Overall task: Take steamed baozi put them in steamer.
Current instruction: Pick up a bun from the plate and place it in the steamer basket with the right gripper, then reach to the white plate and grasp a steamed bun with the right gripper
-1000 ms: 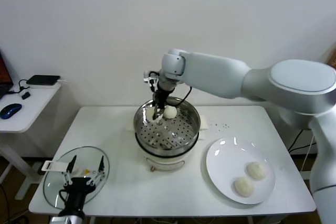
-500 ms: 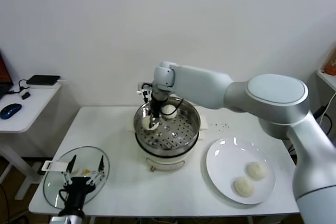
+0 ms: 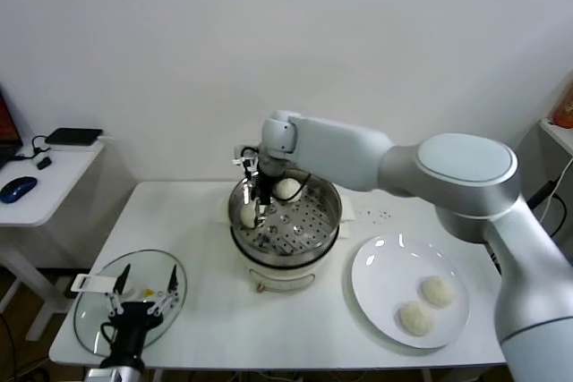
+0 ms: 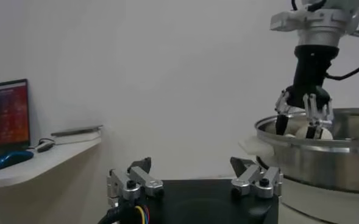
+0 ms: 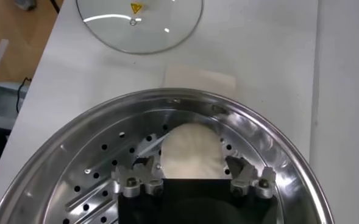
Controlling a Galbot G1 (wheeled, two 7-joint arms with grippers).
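Observation:
The steamer [image 3: 328, 214] stands mid-table on its cream base. My right gripper [image 3: 257, 207] reaches down into its left side and is opening around a baozi [image 3: 247, 216], low at the perforated floor. In the right wrist view that baozi [image 5: 190, 149] sits between the fingers [image 5: 147, 175], inside the steel wall [image 5: 63, 152]. A second baozi [image 3: 286, 188] lies at the steamer's back. Two more baozi [image 3: 437, 290] [image 3: 416, 318] lie on the white plate [image 3: 376, 284]. My left gripper [image 3: 143, 297] is open and empty, parked at the front left.
A round glass lid [image 3: 94, 310] lies flat under the left gripper, near the table's front left corner. A side table [image 3: 45, 207] with a mouse [image 3: 18, 188] stands further left. The left wrist view shows the right gripper [image 4: 302, 119] over the steamer [image 4: 325, 161].
My right gripper has moved down and left inside the steamer with the baozi, from above the rim to near the floor. The left arm has not moved.

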